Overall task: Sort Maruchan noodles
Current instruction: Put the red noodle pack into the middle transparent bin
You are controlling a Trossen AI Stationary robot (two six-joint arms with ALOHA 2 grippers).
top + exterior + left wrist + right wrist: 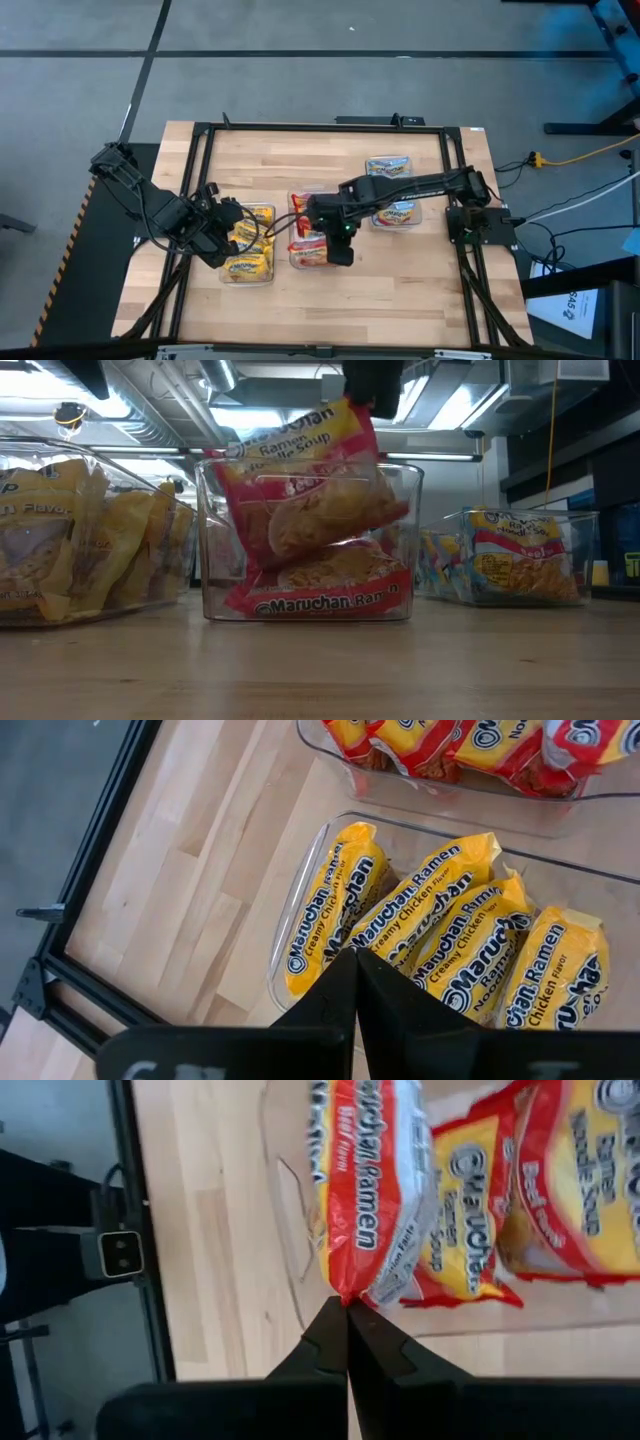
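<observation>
Right hand (347, 1312) clenched on the crimped end seam of a red packet (365, 1190), dangling it over the middle tray (410, 540). In the low view, packet hanging tilted, lower half already inside the clear walls, leaning on another red packet (330, 585) lying at the bottom. Seen from above, same hand (338, 250) reaching in from the right side, over the middle of three clear trays on the wooden table (330, 160). Left hand (352, 982) shut on nothing, fingertips pressed together, hovering just above the yellow packets (430, 930) packed side by side in the left tray (300, 910). Farther right, a third tray (590, 560) with blue-edged packets (510, 560), and one more such packet (388, 166) in the same tray toward the far edge. Handling, as a judgement: light, with a brittle noodle block inside a thin, slick, crinkly wrapper; likely to swing and twist when held by one end, and to crack if squeezed across the middle. Safest hold probably the flat sealed seam at either short end, as here; release best made low over the tray so the packet settles flat rather than tipping over the wall.
</observation>
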